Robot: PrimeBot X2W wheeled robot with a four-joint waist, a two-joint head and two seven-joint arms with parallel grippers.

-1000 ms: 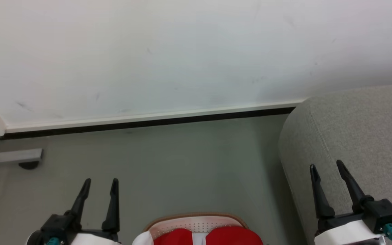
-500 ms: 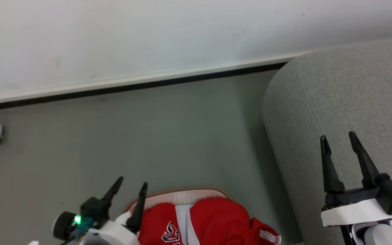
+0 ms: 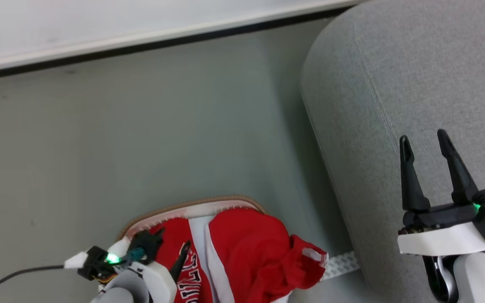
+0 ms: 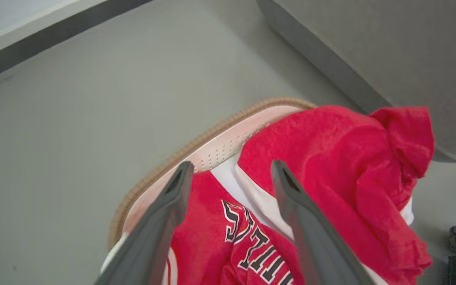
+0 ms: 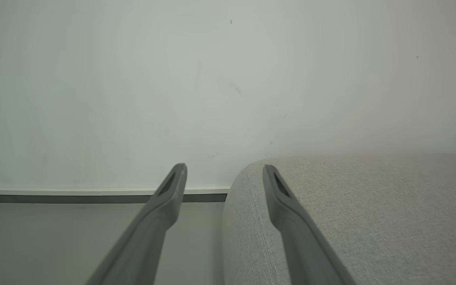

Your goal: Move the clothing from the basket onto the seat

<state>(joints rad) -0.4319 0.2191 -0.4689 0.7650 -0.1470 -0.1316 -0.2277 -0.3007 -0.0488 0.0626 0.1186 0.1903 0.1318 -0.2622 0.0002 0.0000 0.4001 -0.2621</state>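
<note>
The white basket, with its tan rim (image 3: 183, 207), stands on the floor at the bottom centre of the head view. Red clothing (image 3: 246, 246) with white stripes and block letters is heaped in it, and one fold hangs over its right side. My left gripper (image 3: 171, 246) is open, tilted down just above the lettered garment (image 4: 247, 241) near the basket's far rim (image 4: 196, 143). Nothing is between its fingers. My right gripper (image 3: 422, 136) is open and empty above the light-grey seat (image 3: 394, 84). In the right wrist view the right gripper (image 5: 224, 168) points toward the wall across the seat's edge (image 5: 350, 213).
Grey floor (image 3: 141, 126) runs from the basket to a white wall with a dark baseboard (image 3: 141, 44). The seat (image 4: 370, 51) stands close on the basket's right. A black cable (image 3: 15, 273) trails from my left wrist. A white perforated strip (image 3: 341, 263) sticks out beside the basket.
The head view has tilted down, bringing the basket and seat further in. My left gripper has turned and swung right over the basket and clothing. The right gripper stays open.
</note>
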